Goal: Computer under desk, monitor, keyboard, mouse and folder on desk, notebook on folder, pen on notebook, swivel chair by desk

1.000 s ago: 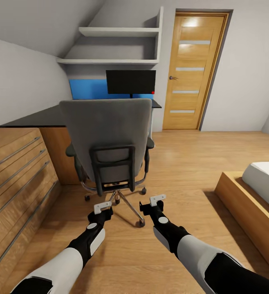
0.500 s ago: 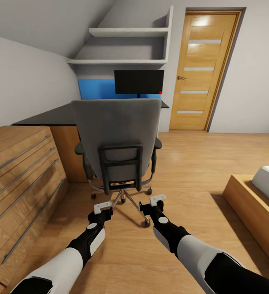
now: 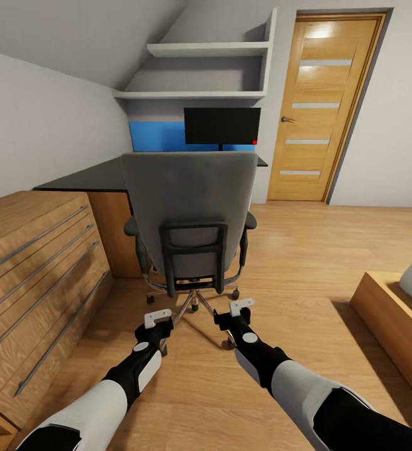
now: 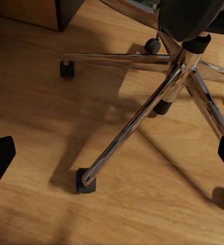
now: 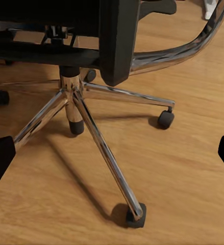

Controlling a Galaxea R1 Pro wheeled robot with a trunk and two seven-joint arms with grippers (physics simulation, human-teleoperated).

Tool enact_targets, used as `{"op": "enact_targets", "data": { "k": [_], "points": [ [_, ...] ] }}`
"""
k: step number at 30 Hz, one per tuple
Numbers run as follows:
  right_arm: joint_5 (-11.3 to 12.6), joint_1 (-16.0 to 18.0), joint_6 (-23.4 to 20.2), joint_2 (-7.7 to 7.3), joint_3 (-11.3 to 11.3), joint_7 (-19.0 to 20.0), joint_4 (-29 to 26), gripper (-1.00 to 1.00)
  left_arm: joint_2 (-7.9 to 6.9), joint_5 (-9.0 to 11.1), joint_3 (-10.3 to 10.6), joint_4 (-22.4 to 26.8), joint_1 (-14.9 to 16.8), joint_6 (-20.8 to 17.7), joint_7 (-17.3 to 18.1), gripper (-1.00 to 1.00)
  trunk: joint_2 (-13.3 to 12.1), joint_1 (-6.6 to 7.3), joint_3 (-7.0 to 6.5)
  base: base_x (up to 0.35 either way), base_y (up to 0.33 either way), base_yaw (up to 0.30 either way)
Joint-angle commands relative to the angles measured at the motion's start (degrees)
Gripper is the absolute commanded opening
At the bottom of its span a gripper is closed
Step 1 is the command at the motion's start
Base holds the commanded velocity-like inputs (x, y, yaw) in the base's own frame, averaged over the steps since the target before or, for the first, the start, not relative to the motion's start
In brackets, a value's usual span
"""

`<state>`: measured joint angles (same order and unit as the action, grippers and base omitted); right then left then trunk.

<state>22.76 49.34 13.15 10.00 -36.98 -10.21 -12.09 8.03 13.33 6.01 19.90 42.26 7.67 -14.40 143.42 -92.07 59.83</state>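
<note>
The left gripper (image 3: 158, 317) and right gripper (image 3: 241, 307), both spread and empty, sit low behind the swivel chair (image 3: 190, 216) in the head view, its back toward them, the surface (image 3: 93, 176) beyond; each wrist view faces the chrome base (image 4: 142, 115) (image 5: 86, 117) close ahead, equally near.

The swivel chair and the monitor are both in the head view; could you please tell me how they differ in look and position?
The swivel chair is grey, with a chrome base on castors; the monitor is a flat black screen. The swivel chair stands on the wood floor, nearest the robot, back turned to it; the monitor stands on the desk beyond, screen facing the robot. Both are upright.
</note>
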Motion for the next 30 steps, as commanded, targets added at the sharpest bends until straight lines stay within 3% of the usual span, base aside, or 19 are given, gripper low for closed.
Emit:
{"op": "enact_targets", "data": {
  "k": [1, 11, 16, 17, 23, 30],
  "points": [
    [0.45, 0.05, 0.18, 0.0, -0.5, -0.29, 0.05, 1.0, -0.03, 0.56, 0.49, -0.02, 0.03, 0.24, -0.36, 1.0, 0.02, 0.01, 0.05, 0.0, 0.0, 0.006],
    [0.44, 0.05, 0.21, 0.0, -0.46, -0.36, 0.05, 1.0, -0.03, 0.56, 0.49, 0.05, 0.03, 0.84, -0.31, 1.0, 0.02, 0.01, 0.05, 0.0, 0.0, 0.002],
    [0.44, 0.05, 0.21, 0.0, -0.46, -0.35, 0.05, 1.0, 0.04, 0.56, 0.49, 0.05, 0.02, 2.42, -0.06, 1.0, 0.02, 0.01, 0.05, 0.0, 0.0, 0.0],
    [0.44, 0.05, 0.21, 0.0, -0.46, -0.37, 0.05, 1.0, 0.02, 0.56, 0.49, 0.05, 0.02, 4.14, 0.03, 1.0, 0.02, 0.01, 0.05, 0.0, 0.0, 0.0],
    [0.44, 0.05, 0.32, 0.0, -0.46, -0.41, 0.05, 1.0, 0.03, 0.56, 0.49, 0.05, 0.01, 4.9, 0.06, 1.0, 0.02, 0.01, 0.05, 0.0, 0.0, 0.0],
    [0.44, -0.02, 2.62, 0.0, -0.39, -0.48, 0.09, 1.0, 0.04, 0.56, 0.49, 0.05, 0.01, 5.25, 0.03, 1.0, 0.02, 0.01, 0.05, 0.0, 0.0, 0.0]
  ]
}}
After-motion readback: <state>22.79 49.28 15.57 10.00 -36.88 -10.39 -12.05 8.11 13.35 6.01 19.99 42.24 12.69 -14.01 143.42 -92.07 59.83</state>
